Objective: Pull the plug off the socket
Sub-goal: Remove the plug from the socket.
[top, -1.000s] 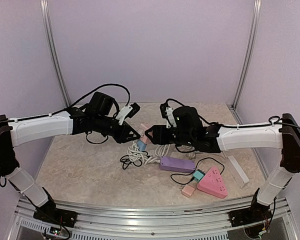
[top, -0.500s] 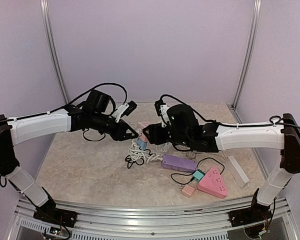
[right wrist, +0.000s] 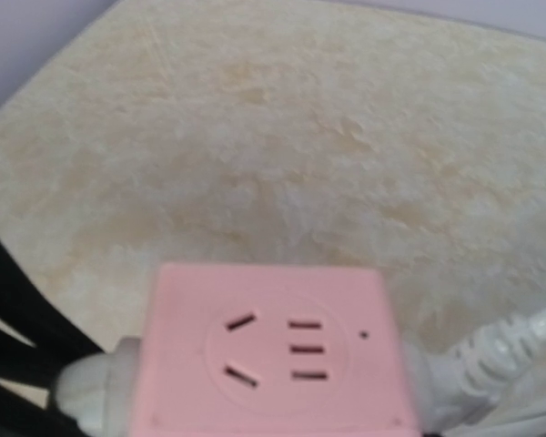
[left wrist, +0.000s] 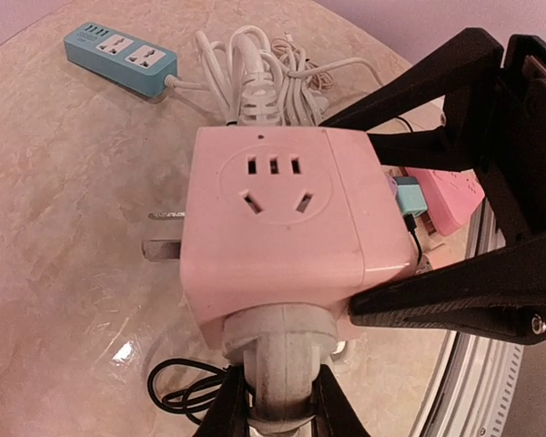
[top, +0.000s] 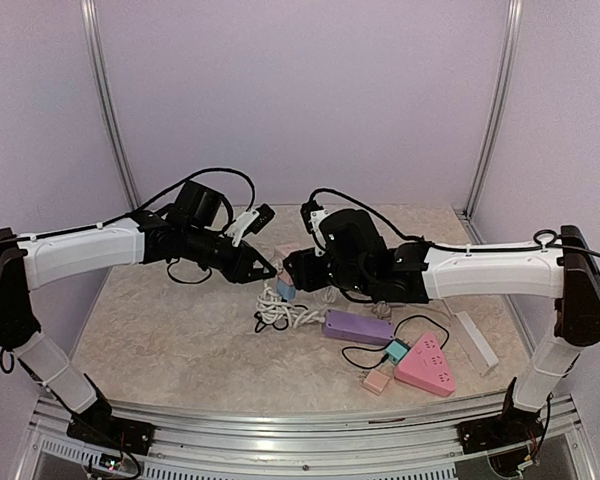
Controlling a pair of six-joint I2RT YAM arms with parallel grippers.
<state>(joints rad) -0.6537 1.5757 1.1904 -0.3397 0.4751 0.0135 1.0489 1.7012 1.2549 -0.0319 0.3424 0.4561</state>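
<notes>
A pink cube socket (left wrist: 282, 228) with bare metal prongs on its left side has a grey-white plug (left wrist: 278, 364) seated in its underside. My left gripper (left wrist: 271, 405) is shut on that plug's neck. My right gripper (top: 292, 270) is shut on the cube, and its black fingers (left wrist: 446, 296) clamp the cube's right side above and below. In the right wrist view the cube (right wrist: 273, 350) fills the bottom, with the plug (right wrist: 86, 391) at its left. In the top view my left gripper (top: 264, 268) meets the right one over mid-table, and the cube is mostly hidden between them.
A white cable coil (top: 280, 316) lies just below the grippers. A purple strip (top: 355, 327), a teal plug (top: 395, 350), a pink triangular socket (top: 426, 363) and a small pink block (top: 378, 381) lie at the front right.
Both grippers are still joined at the cube and plug, and the right one has shifted slightly left. The right arm has leaned further left. The cable coil has slid a little to the right.
</notes>
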